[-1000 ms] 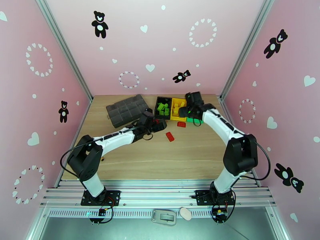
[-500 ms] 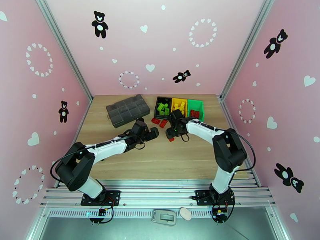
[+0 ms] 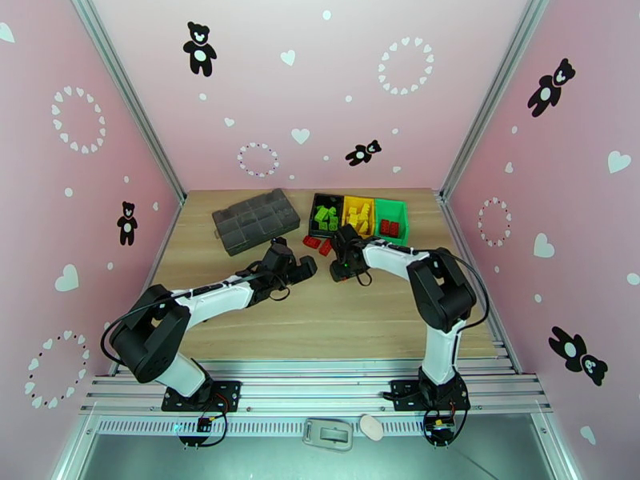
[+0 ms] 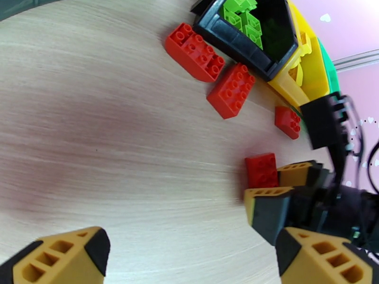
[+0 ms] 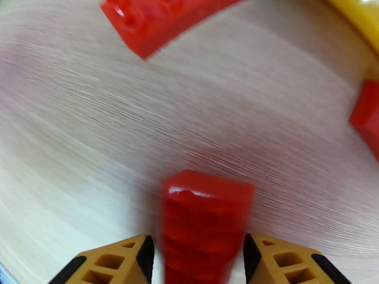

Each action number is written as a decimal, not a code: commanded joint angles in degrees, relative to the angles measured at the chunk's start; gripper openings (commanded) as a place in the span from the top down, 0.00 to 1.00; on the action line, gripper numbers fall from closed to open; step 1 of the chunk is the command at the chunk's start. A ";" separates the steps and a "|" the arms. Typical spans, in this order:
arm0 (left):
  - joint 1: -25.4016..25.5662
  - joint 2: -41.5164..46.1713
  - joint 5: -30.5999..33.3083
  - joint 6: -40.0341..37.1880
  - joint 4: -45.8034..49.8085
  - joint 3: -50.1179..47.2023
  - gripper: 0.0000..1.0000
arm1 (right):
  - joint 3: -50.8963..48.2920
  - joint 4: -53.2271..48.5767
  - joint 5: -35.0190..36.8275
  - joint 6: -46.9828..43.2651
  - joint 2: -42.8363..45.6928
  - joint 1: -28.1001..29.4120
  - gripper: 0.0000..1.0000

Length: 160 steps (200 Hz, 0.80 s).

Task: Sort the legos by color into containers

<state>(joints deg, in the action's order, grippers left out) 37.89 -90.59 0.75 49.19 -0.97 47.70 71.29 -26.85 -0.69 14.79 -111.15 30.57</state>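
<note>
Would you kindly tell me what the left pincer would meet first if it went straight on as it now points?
Likely the rounded red brick before the black bin; wooden table lies between, though depth is unclear.

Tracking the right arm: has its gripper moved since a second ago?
Yes: the right gripper came off the green bin, nearward and left, down to a red lego.

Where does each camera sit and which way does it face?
Top external: above and behind the robot, looking down on the table; left arm, right arm show.
Left wrist: on the left gripper, facing across to the bins; its open jaws frame the bottom.
Right wrist: on the right gripper, facing down; its jaws flank a red brick.
Shared: both wrist views catch that brick.
</note>
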 commanded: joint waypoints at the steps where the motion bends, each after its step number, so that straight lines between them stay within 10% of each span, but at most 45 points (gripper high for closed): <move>1: -0.36 -0.43 0.69 0.40 -1.29 0.28 0.02 | 0.69 -0.30 0.42 0.06 -1.04 0.81 0.42; 82: -0.39 -3.71 -2.18 0.30 -1.96 3.63 0.02 | 0.99 -1.83 4.32 2.50 0.93 0.83 0.73; 160: 3.50 -20.19 -9.29 -0.79 0.46 26.75 0.02 | -0.88 -4.10 6.25 5.87 14.21 -8.94 0.78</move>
<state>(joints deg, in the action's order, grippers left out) 40.49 -106.63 -4.40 48.71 -0.89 67.77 70.08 -28.53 3.68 18.96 -101.65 26.46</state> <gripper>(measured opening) 0.982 0.341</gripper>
